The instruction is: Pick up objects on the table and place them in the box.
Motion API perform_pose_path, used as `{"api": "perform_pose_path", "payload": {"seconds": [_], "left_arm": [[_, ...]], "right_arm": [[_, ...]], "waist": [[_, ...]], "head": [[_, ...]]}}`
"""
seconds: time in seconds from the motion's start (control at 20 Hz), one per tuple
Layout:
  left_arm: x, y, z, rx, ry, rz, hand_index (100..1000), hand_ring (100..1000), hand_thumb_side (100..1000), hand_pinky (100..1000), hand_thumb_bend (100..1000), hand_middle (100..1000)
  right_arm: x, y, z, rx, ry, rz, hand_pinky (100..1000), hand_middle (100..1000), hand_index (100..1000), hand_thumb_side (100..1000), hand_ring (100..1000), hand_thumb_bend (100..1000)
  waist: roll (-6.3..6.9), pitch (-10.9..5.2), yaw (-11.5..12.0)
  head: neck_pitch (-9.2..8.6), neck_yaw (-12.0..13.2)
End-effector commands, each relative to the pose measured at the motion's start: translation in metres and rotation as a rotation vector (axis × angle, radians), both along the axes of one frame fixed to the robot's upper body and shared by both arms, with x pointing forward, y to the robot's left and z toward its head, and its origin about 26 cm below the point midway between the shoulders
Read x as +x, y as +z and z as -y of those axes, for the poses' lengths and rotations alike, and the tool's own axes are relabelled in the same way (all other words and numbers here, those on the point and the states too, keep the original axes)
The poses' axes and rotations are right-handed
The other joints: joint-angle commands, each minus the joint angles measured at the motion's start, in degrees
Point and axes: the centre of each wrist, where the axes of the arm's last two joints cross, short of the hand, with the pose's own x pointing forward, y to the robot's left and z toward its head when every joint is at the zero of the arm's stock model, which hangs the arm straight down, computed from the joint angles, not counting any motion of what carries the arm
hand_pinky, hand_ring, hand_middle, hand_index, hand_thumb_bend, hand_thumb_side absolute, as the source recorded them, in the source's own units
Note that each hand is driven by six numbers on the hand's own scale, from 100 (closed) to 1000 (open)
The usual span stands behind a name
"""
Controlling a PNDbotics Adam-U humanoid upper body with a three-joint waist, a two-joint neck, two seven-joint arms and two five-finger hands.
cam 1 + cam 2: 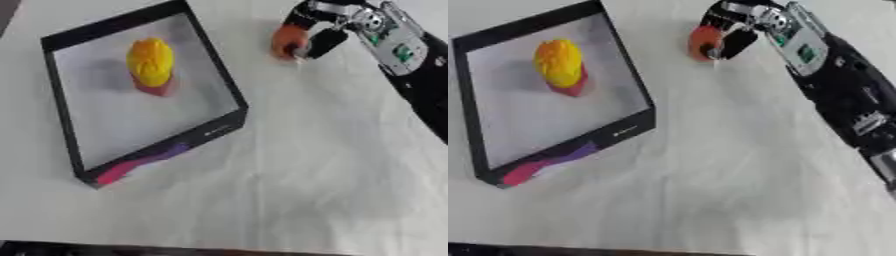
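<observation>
A shallow black-rimmed box (226,79) lies on the white table at the left, with a yellow and red object (150,64) standing inside it. At the far right of the table my right hand (732,31) reaches in from the upper right, its fingers curled round a small orange object (703,41) that rests on or just above the cloth. The orange object is to the right of the box, apart from its rim. My left hand shows in neither view.
A white cloth (289,190) covers the table, wrinkled in front. The box's front wall carries a pink and purple print (131,164). My black right forearm (846,100) crosses the right side of the view. A dark edge runs along the bottom.
</observation>
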Motion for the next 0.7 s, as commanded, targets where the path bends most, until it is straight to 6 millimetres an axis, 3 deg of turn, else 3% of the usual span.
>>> {"api": "perform_pose_path", "payload": {"seconds": [0.05,0.4,0.7], "left_arm": [[-0.004,0.008,-0.001,0.013,0.005,0.027,795,614,484,698,490,751],[-0.004,0.005,-0.005,0.031,0.024,0.013,795,616,478,700,490,750],[-0.006,-0.002,-0.009,0.045,0.046,-0.011,796,617,476,701,493,751]], "right_arm": [[-0.006,0.019,0.005,-0.024,-0.005,0.049,822,499,666,100,698,201],[-0.022,0.05,-0.014,-0.035,0.052,0.175,809,454,618,100,657,194],[-0.046,0.1,-0.047,0.047,0.147,0.331,814,453,624,100,652,177]], "waist": [[-0.45,-0.63,-0.15],[0.07,-2.51,-1.42],[0.63,-4.65,-2.95]], "head": [[-0.05,0.07],[1.26,0.36],[1.5,1.16]]}}
